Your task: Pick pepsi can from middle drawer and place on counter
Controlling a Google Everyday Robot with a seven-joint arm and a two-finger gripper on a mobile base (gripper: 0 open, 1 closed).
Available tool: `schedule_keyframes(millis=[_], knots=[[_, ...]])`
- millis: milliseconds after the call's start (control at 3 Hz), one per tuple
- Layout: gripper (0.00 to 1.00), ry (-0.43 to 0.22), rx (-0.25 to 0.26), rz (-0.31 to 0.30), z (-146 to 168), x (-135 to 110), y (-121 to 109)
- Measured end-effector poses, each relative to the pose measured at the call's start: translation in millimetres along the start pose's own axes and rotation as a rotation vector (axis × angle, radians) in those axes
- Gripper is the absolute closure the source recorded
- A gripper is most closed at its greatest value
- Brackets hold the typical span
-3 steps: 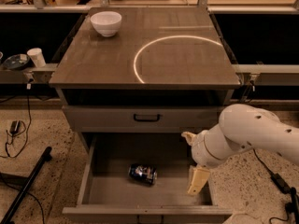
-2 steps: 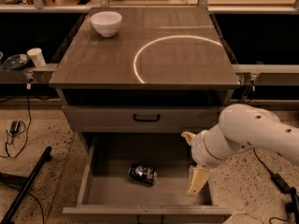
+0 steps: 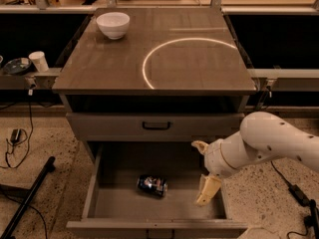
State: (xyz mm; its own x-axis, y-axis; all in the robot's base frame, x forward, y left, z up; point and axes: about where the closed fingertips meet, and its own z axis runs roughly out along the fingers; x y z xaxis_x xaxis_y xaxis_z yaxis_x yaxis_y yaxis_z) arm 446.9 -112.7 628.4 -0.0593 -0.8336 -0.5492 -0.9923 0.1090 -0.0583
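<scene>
Two pale fingers (image 3: 208, 190) of the gripper (image 3: 198, 173) stand spread wide apart, holding nothing, above the right side of the open middle drawer (image 3: 119, 203). The white arm (image 3: 271, 143) reaches in from the right. The pepsi can (image 3: 152, 185) lies on its side on the drawer floor, left of the gripper and apart from it. Above, a closed drawer front (image 3: 99, 126) carries a black handle, and a white bowl (image 3: 113, 24) sits at the far left of the counter (image 3: 109, 68).

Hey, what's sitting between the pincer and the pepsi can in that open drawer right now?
Nothing: in the camera view, only bare middle drawer floor lies between the pepsi can and the open pincer inside the drawer.
</scene>
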Motion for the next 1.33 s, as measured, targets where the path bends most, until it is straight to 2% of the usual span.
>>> schedule_keyframes(millis=[333, 1000, 1333], knots=[[0.00, -0.088, -0.045, 0.012, 12.6, -1.9, -4.7], [0.00, -0.108, -0.060, 0.013, 19.7, -3.4, -5.1], [0.00, -0.145, -0.090, 0.010, 37.9, -9.3, -8.1]])
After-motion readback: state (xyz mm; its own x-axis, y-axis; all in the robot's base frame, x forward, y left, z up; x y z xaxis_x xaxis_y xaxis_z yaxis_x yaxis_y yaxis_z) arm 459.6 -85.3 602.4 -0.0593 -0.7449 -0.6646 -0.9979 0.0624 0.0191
